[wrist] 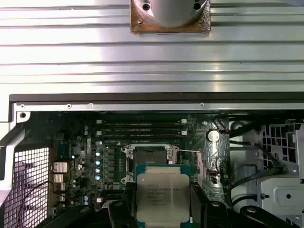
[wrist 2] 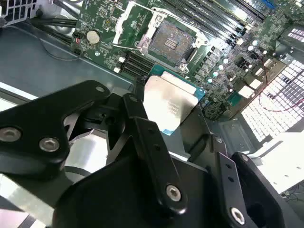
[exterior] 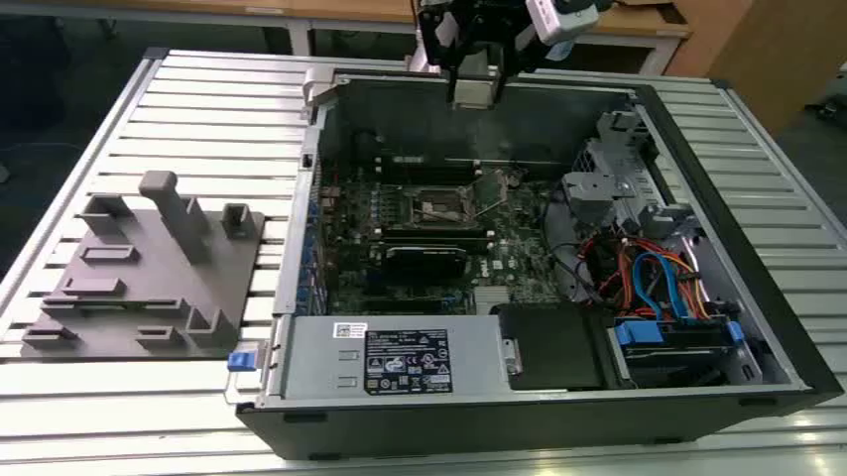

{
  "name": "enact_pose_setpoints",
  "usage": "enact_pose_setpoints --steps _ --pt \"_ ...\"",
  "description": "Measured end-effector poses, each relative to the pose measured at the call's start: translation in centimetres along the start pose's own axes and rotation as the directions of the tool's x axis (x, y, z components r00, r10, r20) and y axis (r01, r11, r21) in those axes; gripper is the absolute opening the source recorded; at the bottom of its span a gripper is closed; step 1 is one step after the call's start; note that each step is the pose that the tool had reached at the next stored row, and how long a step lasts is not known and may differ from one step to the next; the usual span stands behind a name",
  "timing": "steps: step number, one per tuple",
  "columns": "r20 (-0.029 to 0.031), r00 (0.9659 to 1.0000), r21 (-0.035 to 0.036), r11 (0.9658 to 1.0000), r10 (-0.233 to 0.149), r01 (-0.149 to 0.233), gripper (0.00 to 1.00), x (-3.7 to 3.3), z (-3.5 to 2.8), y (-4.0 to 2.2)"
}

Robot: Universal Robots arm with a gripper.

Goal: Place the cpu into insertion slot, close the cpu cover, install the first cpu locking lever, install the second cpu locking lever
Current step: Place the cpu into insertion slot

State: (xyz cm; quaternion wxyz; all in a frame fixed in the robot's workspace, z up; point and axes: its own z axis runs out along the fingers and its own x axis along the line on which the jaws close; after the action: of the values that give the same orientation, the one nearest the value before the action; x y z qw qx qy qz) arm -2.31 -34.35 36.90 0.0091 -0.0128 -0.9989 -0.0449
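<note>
**The cpu is held in the air above the open computer**

The cpu [wrist 2: 172, 105] is held by the gripper [wrist 2: 173, 116]. The black fingers [wrist 2: 137, 107] are pressed tight on two edges of the cpu, one on each side. The silvery top of the cpu is seen in both wrist views, with a thin green rim around it.

In the exterior view the gripper [exterior: 477, 91] is seen high up, over the far wall of the computer case [exterior: 530, 424]. The case is laid on its side on a table [exterior: 198, 109] made of silver slats, and its inside can be seen. A grey plastic tray [exterior: 133, 288] is set on the table at the exterior view's left, just beside the case.

The insertion slot [wrist 2: 172, 42] is seen on the green board [wrist 2: 102, 19] down inside the case. Its dark middle is uncovered. The cpu cover [wrist 2: 127, 21] is lifted up at one side of the slot. The cpu is held in the air, apart from the slot, and has not yet been put in.
</note>
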Motion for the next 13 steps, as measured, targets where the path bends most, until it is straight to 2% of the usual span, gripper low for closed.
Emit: enact_pose_setpoints --steps 13 --pt "0.0 1.0 0.0001 1.0 0.001 -0.001 0.54 0.0 0.0 0.0"
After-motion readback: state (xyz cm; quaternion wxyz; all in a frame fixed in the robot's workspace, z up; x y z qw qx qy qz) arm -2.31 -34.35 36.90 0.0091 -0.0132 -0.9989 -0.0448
